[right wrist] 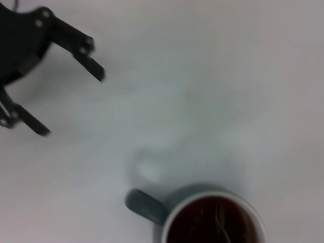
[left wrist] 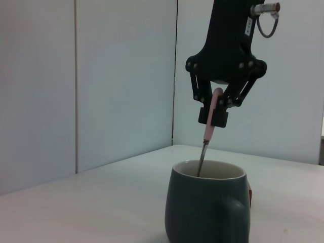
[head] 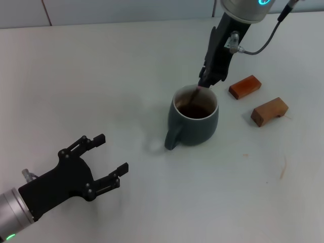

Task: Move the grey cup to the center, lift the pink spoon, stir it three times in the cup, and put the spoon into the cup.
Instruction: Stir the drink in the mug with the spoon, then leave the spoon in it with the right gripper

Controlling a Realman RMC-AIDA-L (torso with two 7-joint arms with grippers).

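The grey cup (head: 195, 121) stands upright near the middle of the white table, its handle toward my left arm and dark brown liquid inside. Directly above its far rim, my right gripper (head: 205, 82) is shut on the pink spoon (head: 195, 94), which slants down into the liquid. In the left wrist view the right gripper (left wrist: 216, 110) pinches the pink spoon (left wrist: 208, 130) by its handle, and the metal neck dips into the grey cup (left wrist: 207, 212). My left gripper (head: 111, 153) rests open and holds nothing at the front left, well apart from the cup. The right wrist view shows the grey cup (right wrist: 147, 206) from above.
Two brown wooden blocks (head: 245, 86) (head: 269, 111) lie to the right of the cup, close to the right arm. A grey cable loops off the right wrist. The left gripper (right wrist: 71, 101) also shows in the right wrist view.
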